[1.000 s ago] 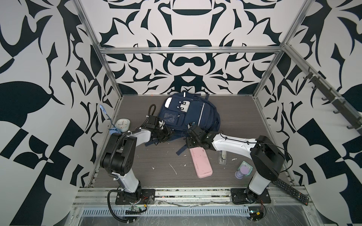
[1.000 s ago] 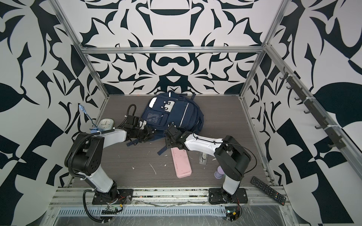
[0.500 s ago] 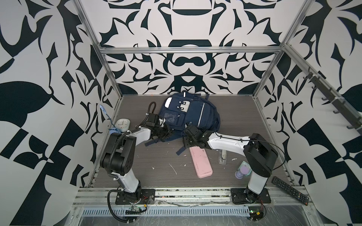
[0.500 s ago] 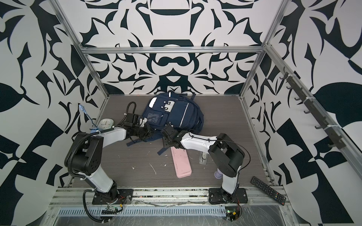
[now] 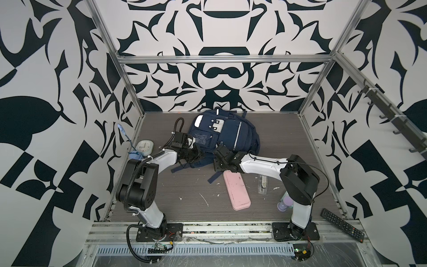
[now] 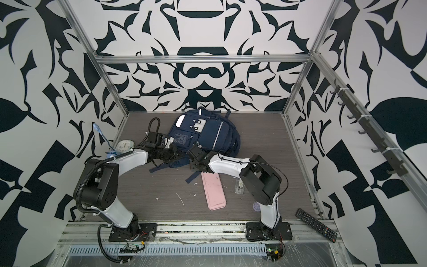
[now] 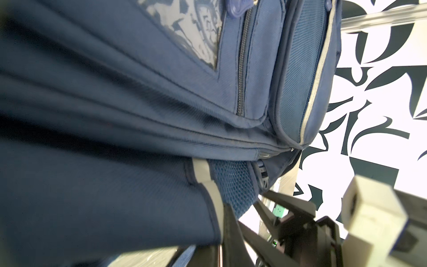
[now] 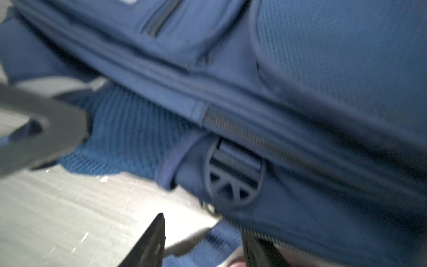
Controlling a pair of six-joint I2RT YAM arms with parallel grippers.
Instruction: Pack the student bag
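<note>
Navy student bag (image 5: 231,136) — left hand (image 5: 198,155) pressed together at its edge; right hand (image 8: 202,227) spread, plain only from its wrist.

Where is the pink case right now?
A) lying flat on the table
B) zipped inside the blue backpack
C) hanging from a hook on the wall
A: the pink case lies flat on the table, out in the open and nearer the robot's bases than the student bag.

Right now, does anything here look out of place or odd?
Yes. A black remote control lies off the tabletop, on the front metal rail at the right, and white scraps litter it near the pink pencil case.
</note>
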